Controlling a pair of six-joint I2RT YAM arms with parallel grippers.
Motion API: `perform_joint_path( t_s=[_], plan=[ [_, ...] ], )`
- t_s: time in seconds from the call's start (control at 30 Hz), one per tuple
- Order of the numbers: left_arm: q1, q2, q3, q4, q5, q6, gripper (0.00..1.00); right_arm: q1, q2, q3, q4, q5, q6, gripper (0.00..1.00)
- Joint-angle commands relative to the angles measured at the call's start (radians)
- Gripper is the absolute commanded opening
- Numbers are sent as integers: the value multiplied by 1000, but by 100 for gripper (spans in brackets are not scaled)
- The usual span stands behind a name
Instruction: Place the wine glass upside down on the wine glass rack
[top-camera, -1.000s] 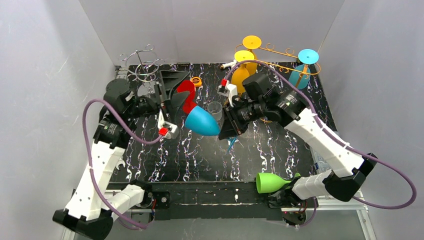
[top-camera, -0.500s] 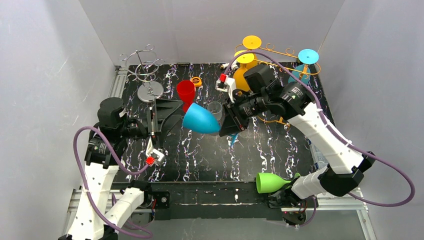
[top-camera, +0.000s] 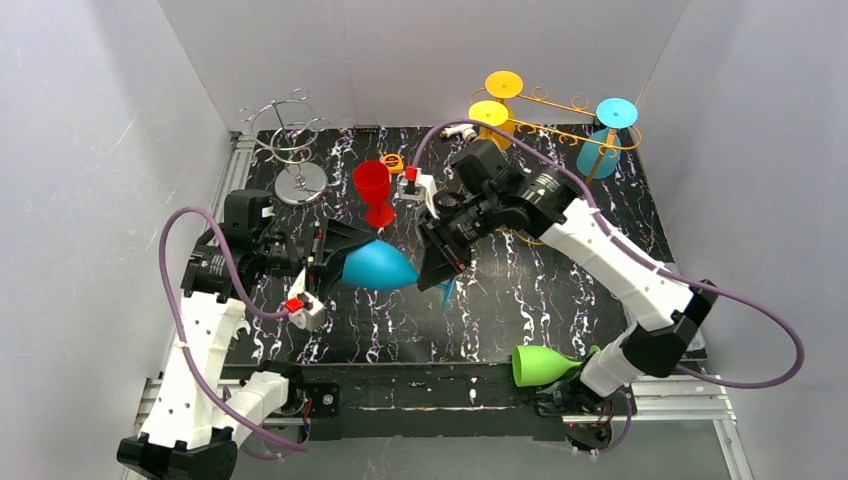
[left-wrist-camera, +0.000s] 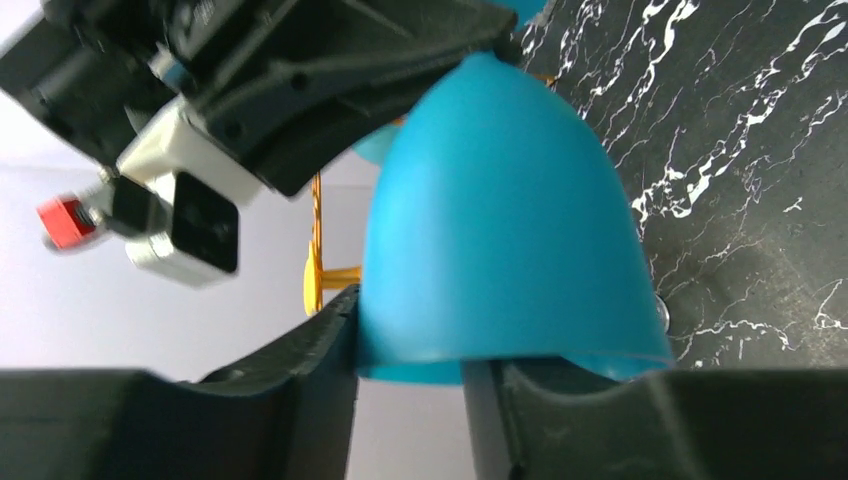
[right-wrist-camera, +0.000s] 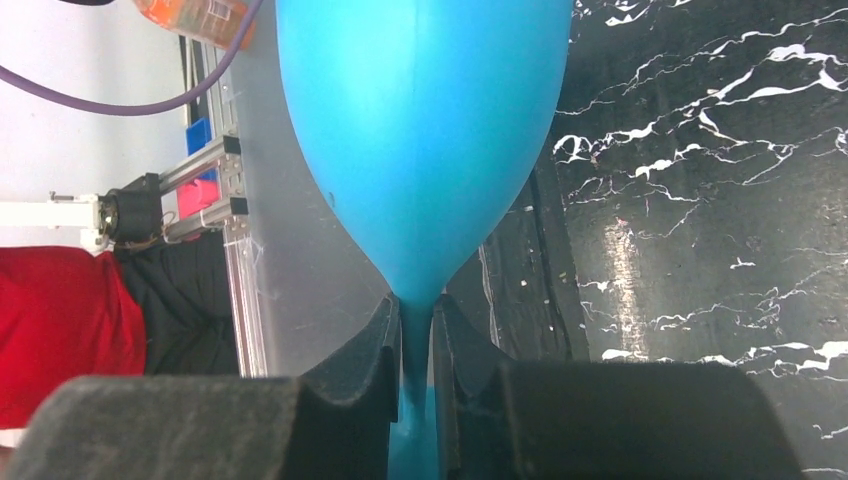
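The blue wine glass (top-camera: 378, 266) hangs on its side above the middle of the tabletop (top-camera: 540, 290), a little toward 9 o'clock. Its mouth faces 9 o'clock and its stem faces 3 o'clock. The right gripper (right-wrist-camera: 413, 310) is pinched narrow on the stem. The left gripper (left-wrist-camera: 410, 345) sits half-closed at the rim with a stretch of bowl between its fingers; I cannot tell whether it actually bites.

This looks like a hand-over, and that is where the risk lies. If the right gripper lets go before the left has a firm hold, the smooth, curved bowl could slide out and drop. If both arms move while both clamp, the thin stem could bend or snap. The red glass (top-camera: 372, 185) stands upright just toward 12 o'clock and could be tipped by a swing of either arm.

The gold rack (top-camera: 555, 100) at 1 o'clock carries two yellow glasses (top-camera: 503, 83) and a teal glass (top-camera: 600, 150), hung foot-up. The silver rack (top-camera: 290, 125) at 11 o'clock shows no glass. A green glass (top-camera: 540, 364) lies on its side at 5 o'clock.
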Motion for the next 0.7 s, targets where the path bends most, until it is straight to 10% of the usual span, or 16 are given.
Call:
perform_joint_path(
  t_s=[0.0, 0.13, 0.33, 0.53, 0.67],
  plan=[
    [4, -7, 38, -80, 106, 622, 27, 10, 34, 59, 46, -47, -27, 6],
    [3, -26, 26, -80, 135, 621, 5, 10, 96, 149, 56, -27, -14, 18],
    [8, -69, -5, 3, 68, 510, 0, -16, 179, 410, 45, 204, 30, 98],
    [10, -192, -273, 935, -95, -292, 0, -207, 41, 407, 296, 423, 215, 98],
    [9, -162, -269, 1030, -303, -387, 0, -231, -211, 163, 581, 612, 293, 98]
  ],
)
